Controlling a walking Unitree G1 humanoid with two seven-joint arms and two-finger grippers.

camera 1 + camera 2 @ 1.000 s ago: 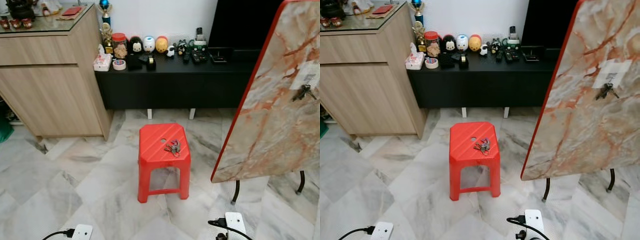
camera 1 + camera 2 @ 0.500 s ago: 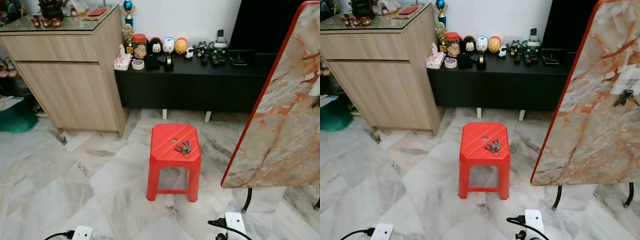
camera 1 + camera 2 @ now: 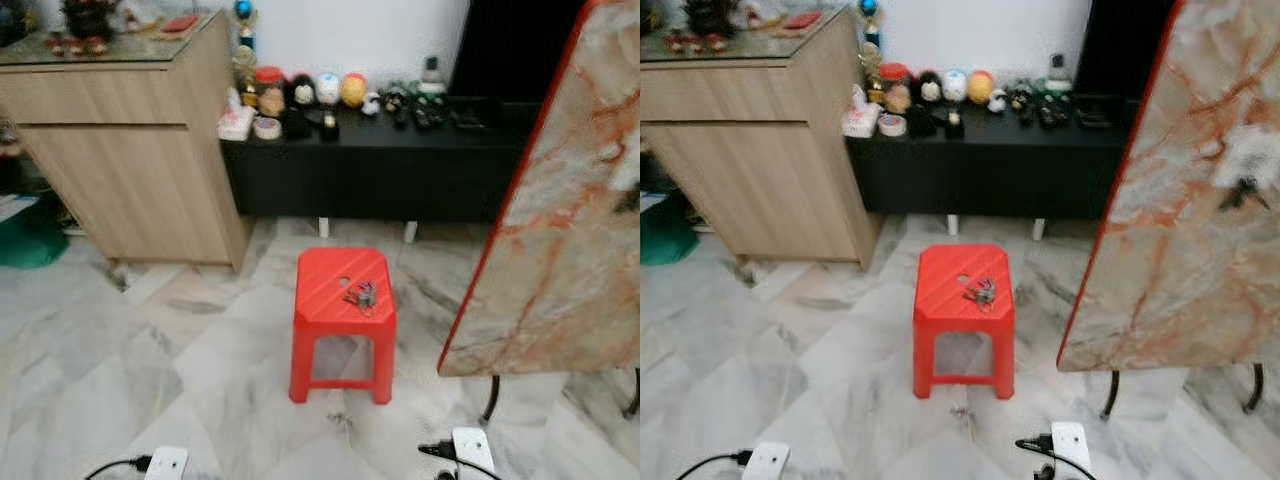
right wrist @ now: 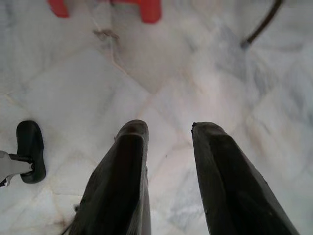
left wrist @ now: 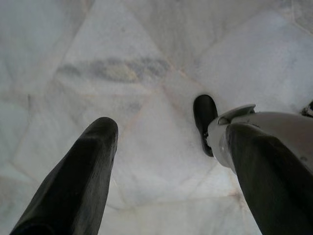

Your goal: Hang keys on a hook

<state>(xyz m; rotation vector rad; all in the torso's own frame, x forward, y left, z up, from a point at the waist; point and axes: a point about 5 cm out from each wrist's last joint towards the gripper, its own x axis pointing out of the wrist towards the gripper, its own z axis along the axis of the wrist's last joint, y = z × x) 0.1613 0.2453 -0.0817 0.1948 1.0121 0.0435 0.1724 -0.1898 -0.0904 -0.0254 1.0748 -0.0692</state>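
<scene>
Keys, small metal bunch [image 3: 361, 294], lie on red plastic stool [image 3: 342, 285]. Left claw [image 5: 171, 161] and right claw [image 4: 168, 166] hang parted, empty, over marble floor [image 4: 205, 93]. Risk: blurred approach could nudge stool or misjudge flat, slippery bunch.

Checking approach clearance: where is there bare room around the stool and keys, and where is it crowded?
Bare: the red stool top left of the keys, and the marble floor between stool and wooden cabinet. Crowded: the black console top; the tilted marble tabletop stands close on the stool's right.
</scene>
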